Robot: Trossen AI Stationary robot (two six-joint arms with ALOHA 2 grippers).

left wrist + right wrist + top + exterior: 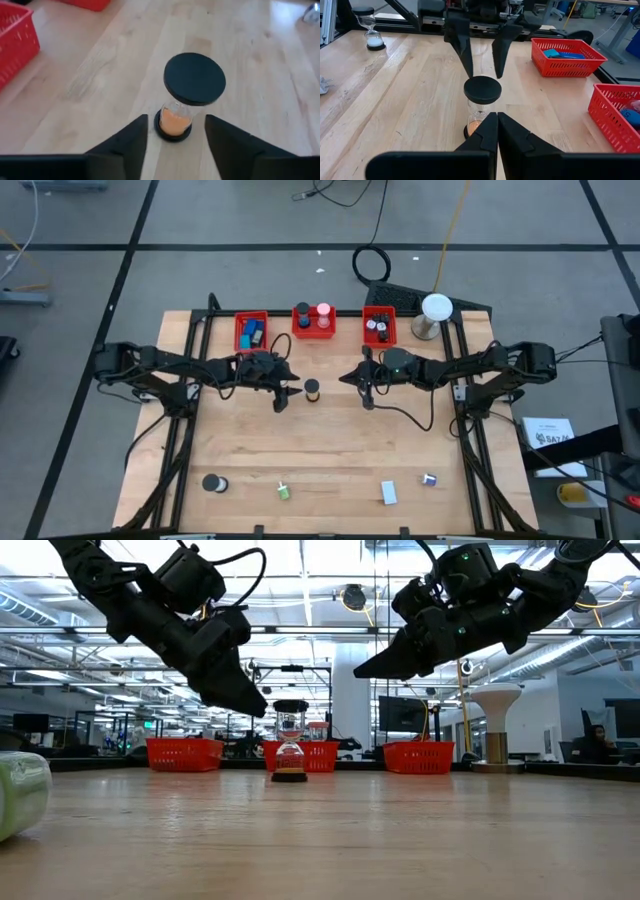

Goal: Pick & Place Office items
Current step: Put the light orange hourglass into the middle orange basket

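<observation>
The left gripper, fingers spread, hovers with the upright hourglass just ahead between them. The right gripper, fingers pressed together, faces it. Lower squarely, closing on the glass waist.

A light wooden table is seen standing on a grey floor crossed by dark lines, with cables lying beyond its far edge. Behind the table, a large open hall is shown, lit by long ceiling lights, with desks and monitors along the back.
</observation>
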